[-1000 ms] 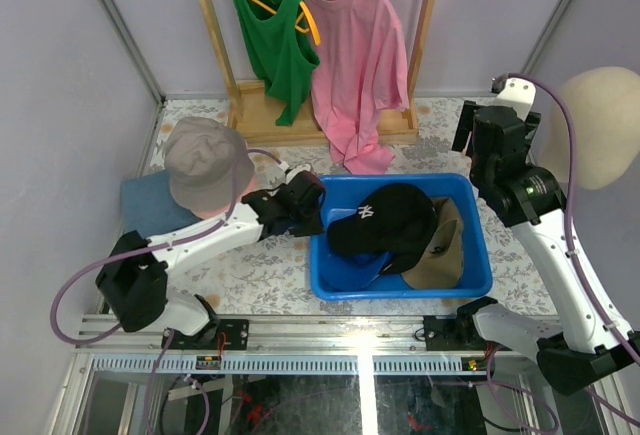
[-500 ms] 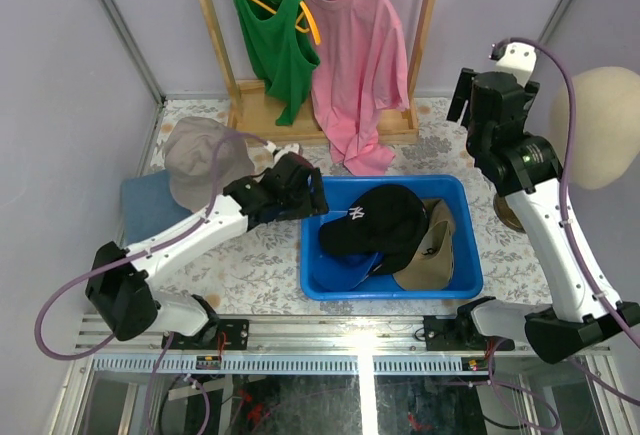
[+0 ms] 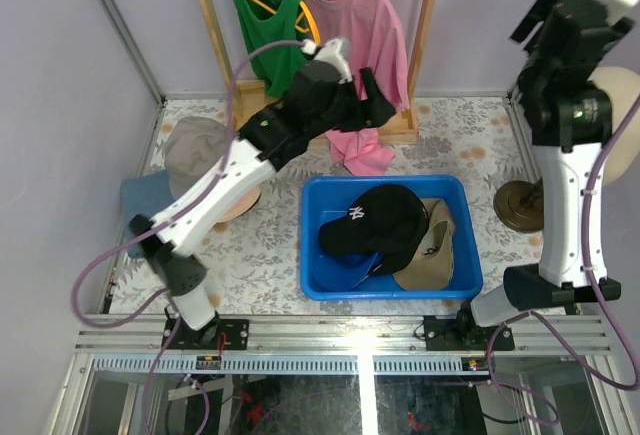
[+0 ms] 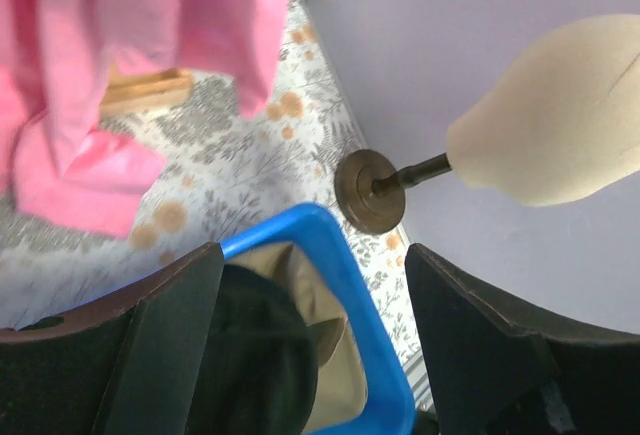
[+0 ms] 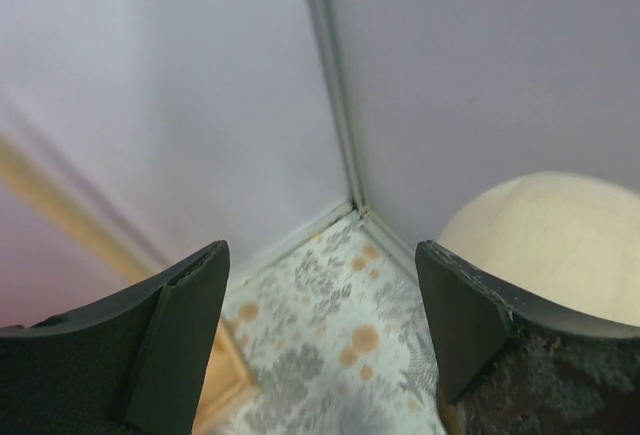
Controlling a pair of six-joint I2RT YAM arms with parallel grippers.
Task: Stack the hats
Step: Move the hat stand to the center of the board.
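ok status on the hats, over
Both jaws open, empty. Black cap and khaki cap in blue bin; taupe bucket hat on left pile. Nothing over the bin.

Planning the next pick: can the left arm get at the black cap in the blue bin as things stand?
Probably yes. The black cap lies on top in the open blue bin with nothing over it, and the left gripper hangs open and empty up above, near the pink shirt.

Pink shirt (image 3: 340,25) beside left pincer (image 3: 380,103) (near)
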